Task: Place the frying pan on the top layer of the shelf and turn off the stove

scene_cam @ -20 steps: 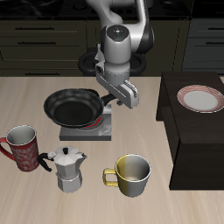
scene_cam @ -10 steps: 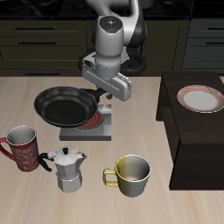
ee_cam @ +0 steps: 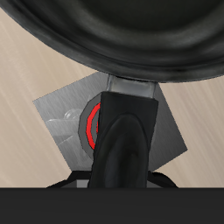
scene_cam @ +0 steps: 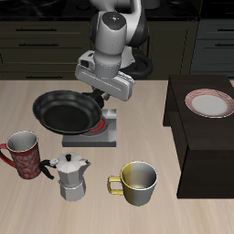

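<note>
The black frying pan [scene_cam: 66, 111] hangs tilted above the table, partly over the edge of the stove [scene_cam: 95, 136]. My gripper [scene_cam: 111, 99] is shut on the pan's long handle. In the wrist view the pan [ee_cam: 131, 35] fills the frame, its handle [ee_cam: 122, 140] runs back to my gripper, and under it lies the grey stove [ee_cam: 61, 118] with a red glowing coil [ee_cam: 92, 122]. The stove's knob is hidden. The dark shelf [scene_cam: 205, 146] stands beside the stove, well away from the pan.
A pink-rimmed white plate [scene_cam: 210, 103] lies on the shelf's flat top. Nearer the table's front edge stand a red patterned mug [scene_cam: 23, 151], a metal moka pot [scene_cam: 70, 175] and a yellow-and-white mug [scene_cam: 137, 183].
My gripper has risen and swung, carrying the pan up off the stove and sideways, away from the shelf. The red coil now shows under the handle.
</note>
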Robot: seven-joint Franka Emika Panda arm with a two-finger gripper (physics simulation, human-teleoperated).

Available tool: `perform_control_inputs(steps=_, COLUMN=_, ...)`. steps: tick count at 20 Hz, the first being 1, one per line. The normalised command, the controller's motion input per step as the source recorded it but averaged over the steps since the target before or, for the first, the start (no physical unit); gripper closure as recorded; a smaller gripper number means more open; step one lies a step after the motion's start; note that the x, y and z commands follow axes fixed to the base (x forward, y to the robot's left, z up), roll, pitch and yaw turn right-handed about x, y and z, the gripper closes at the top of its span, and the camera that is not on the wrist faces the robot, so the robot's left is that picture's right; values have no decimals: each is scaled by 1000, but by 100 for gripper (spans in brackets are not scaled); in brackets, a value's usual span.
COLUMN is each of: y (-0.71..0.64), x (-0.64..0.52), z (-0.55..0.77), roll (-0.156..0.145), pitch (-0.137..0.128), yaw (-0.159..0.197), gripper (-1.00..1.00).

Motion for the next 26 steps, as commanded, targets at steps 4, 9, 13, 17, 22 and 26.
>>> perform_control_inputs(steps=4, y=-106, x=101, z=158, roll=-7, pitch=10, yaw=104, gripper=100)
perform_control_inputs(steps=9, y=-28, x=82, z=110, roll=5, pitch=2, yaw=139, gripper=100)
perform_control_inputs(steps=13, y=-82, x=97, z=93, roll=-21, pitch=-16, yaw=159, gripper=100)
perform_control_inputs(steps=17, y=-60, x=56, z=63, roll=12, pitch=9, yaw=167, gripper=100)
perform_control_inputs(steps=22, y=-85, x=109, z=65, roll=-16, pitch=5, yaw=192, gripper=100)
perform_control_inputs(steps=26, y=-29, x=91, z=135, roll=18, pitch=0, yaw=247, gripper=100)
